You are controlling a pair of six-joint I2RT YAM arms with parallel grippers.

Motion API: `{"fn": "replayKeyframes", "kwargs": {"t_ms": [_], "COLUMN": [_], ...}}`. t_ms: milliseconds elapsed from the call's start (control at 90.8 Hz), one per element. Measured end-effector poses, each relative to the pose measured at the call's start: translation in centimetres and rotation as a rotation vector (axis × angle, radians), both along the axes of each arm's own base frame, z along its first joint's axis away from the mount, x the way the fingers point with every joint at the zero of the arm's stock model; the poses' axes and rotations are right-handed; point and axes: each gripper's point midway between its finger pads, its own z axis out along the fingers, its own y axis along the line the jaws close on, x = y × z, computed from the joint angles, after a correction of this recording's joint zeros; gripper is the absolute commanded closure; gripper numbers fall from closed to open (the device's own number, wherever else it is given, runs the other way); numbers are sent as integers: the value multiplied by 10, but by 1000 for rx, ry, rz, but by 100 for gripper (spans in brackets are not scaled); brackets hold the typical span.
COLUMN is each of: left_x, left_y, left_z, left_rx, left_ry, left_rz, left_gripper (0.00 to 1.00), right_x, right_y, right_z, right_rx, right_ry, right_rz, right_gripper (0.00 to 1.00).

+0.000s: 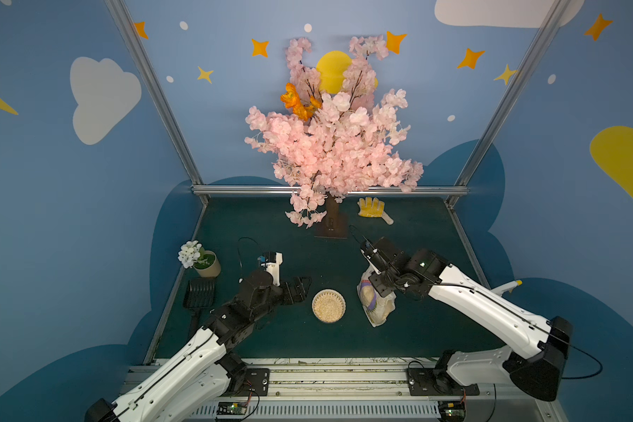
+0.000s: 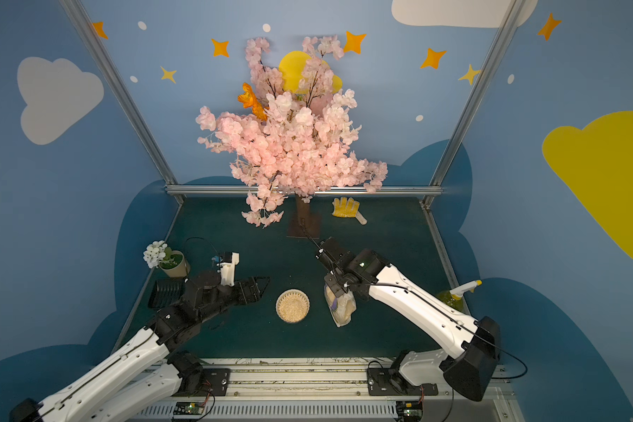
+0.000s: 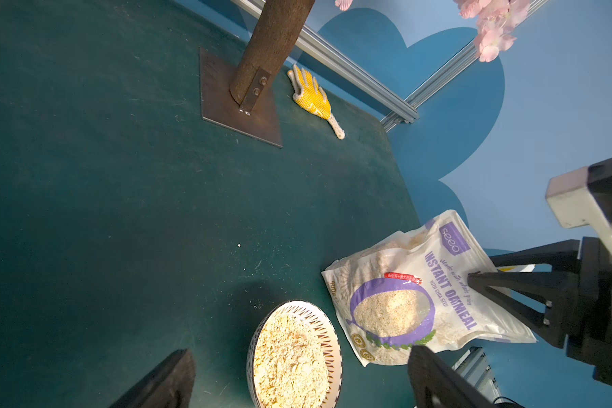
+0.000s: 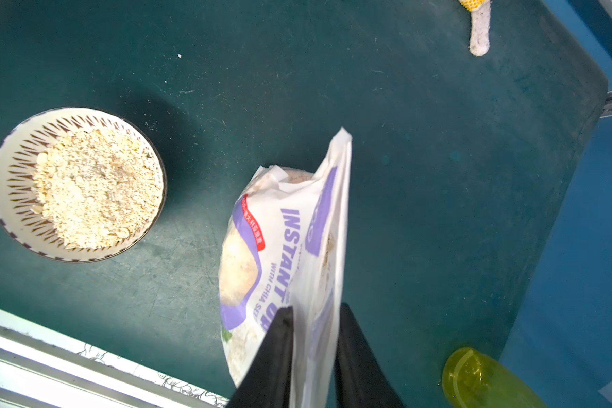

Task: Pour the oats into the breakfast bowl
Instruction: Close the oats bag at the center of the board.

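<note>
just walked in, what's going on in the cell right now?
The breakfast bowl sits in the middle of the table, heaped with oats. The right gripper pinches an edge of the oats bag, which rests on the table beside the bowl, not over it. The left gripper hangs open and empty on the bowl's other side. The pour looks done.

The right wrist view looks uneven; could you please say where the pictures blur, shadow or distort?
Right wrist view: right gripper and near end of oats bag soft, breakfast bowl sharp, dark shadow beside it; left wrist view: left gripper dark and blurred; both top views: wide-angle, frame posts splay.
</note>
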Motion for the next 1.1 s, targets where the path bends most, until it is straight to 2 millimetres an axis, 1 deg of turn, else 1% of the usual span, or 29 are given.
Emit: {"fn": "replayKeyframes", "kwargs": {"t_ms": [44,165,264,352,385,408,463,650,837,881,925,947,980,1101], "left_x": [0,1,0,0,-1,-1,-1,-1,-1,0,-1,-1,-1,0], "left_y": [-1,-2,-4,-5,-5,-5,-6,-7,-8,-8,-8,-8,-8,-9], "left_z": [1,2,3,3,3,3,3,4,6,6,5,4,4,4], "left_rx": [-5,-16,-21,-25,-26,-26,-29,-38,-49,-51,-52,-53,-53,-56], "left_ry": [-1,0,0,3,3,3,3,6,3,2,2,3,3,0], "left_rz": [-1,-1,-4,-8,-9,-10,-11,-13,-12,-12,-12,-11,-12,-12], "left_gripper": [2,2,2,2,2,3,3,4,5,5,5,5,5,5], "right_x": [0,-1,0,0,0,0,0,-1,-9,-11,-14,-14,-14,-19], "right_y": [0,1,0,-1,-1,-2,-2,-2,-10,-13,-15,-15,-16,-17], "right_z": [0,-1,-2,-3,-3,-3,-4,-2,-1,0,0,1,3,10], "right_rx": [3,19,34,44,46,48,53,80,155,177,193,198,212,257], "right_ry": [3,17,29,38,41,43,48,61,61,67,73,70,66,51], "right_rz": [-1,-10,-24,-34,-36,-40,-43,-55,-94,-104,-112,-113,-115,-116], "right_gripper": [72,75,76,80,82,86,100,100,100,83,70,65,63,63]}}
